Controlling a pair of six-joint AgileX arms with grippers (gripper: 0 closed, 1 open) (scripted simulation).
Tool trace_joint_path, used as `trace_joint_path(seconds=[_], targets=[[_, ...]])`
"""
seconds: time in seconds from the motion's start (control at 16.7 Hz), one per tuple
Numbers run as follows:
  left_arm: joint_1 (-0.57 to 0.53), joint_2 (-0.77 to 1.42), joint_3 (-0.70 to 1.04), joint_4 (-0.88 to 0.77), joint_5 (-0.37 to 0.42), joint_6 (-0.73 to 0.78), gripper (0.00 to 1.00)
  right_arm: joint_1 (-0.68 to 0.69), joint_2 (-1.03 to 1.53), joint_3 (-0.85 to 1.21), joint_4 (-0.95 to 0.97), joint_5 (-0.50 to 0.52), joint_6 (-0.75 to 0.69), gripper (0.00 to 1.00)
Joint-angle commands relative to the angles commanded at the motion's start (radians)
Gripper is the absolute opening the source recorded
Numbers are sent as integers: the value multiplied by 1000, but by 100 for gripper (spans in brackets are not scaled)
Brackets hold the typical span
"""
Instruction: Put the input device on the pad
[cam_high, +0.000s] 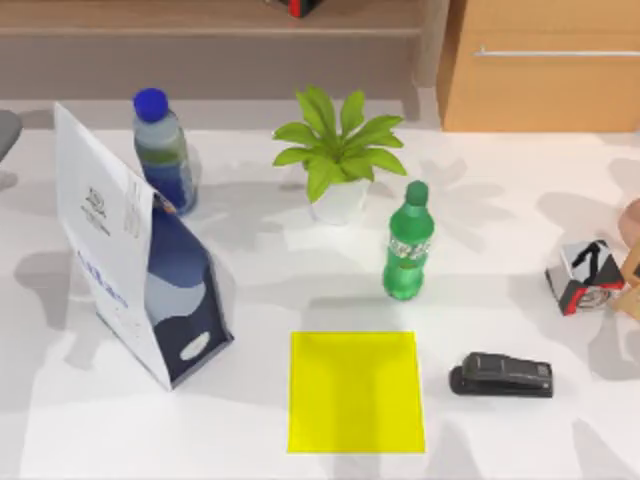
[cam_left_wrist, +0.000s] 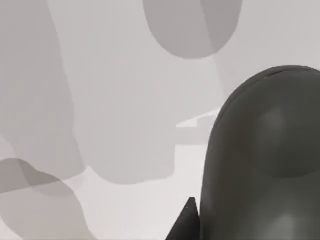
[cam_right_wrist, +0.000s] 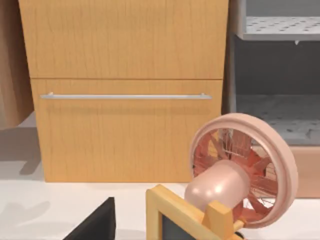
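Grey rounded input device (cam_left_wrist: 262, 155) close up, white table (cam_left_wrist: 125, 100), soft shadows

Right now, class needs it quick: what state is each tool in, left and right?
Left tool: closed on the grey input device, holding it above the table.
Right tool: cannot be told; its wrist view faces a pink fan.

White worktop (cam_high: 500, 200); bright yellow, unmarked pad (cam_high: 355, 392); black stapler (cam_high: 502, 376); green bottle (cam_high: 407, 243); blue-capped bottle (cam_high: 163, 150); white-and-navy bag (cam_high: 140, 255); green plant in white pot (cam_high: 338, 150); dark grey mouse (cam_left_wrist: 265, 160); pink fan (cam_right_wrist: 240, 170); orange-brown wooden cabinet (cam_right_wrist: 125, 75).
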Motion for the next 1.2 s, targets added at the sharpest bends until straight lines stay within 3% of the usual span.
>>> trace_joint_path(seconds=[0.36, 0.54, 0.9, 1.2], targets=[[-6, -12, 12, 4, 3, 4, 0, 0, 0, 0, 0, 0, 0, 100], [-70, -92, 81, 38, 32, 23, 0, 0, 0, 0, 0, 0, 0, 100], [-380, -227, 235, 102, 167, 86, 0, 0, 0, 0, 0, 0, 0, 100], [-705, -145, 180, 92, 207, 142, 0, 0, 0, 0, 0, 0, 0, 100]])
